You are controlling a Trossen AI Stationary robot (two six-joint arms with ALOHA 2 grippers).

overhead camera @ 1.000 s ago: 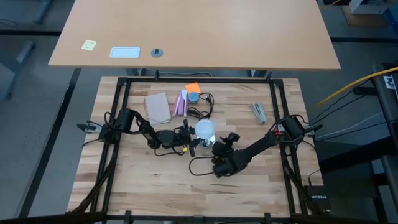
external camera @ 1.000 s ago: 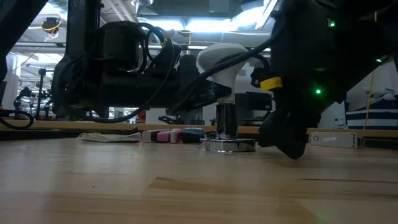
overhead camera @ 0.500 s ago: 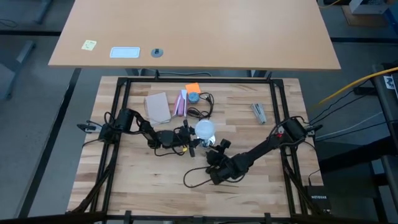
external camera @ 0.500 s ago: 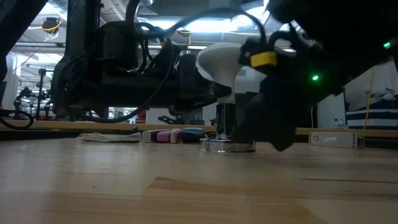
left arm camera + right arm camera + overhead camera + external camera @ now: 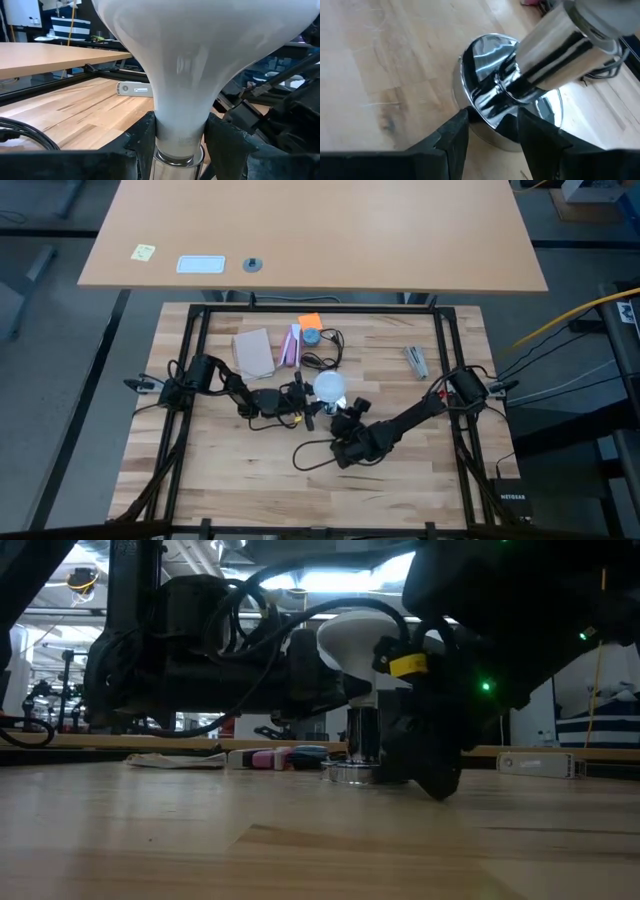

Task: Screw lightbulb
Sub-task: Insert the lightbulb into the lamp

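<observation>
Near the middle of the wooden surface the lightbulb stands upright on top of a shiny metal socket, globe up, narrow neck down in the socket's tube. The left pincer comes in sideways and is clamped on the lightbulb's neck, one dark finger on each side, right above the chrome collar. From the left wrist view the frosted white globe fills most of the picture, and its top is cut off.

The right pincer sits low at the socket's round base, fingers a little apart with the base's edge between them. I can't tell if they actually touch the metal or just straddle it. From the low view that arm is a big dark blob covering the right side of the socket, so the base is only half visible there.

The socket is mirror-finish, a flat disc with a straight tube rising from it. A thin dark cord loops across the butcher-block planks. Farther back lie a pink-and-white packet and a tan card, with an orange thing that's too small to make out.
</observation>
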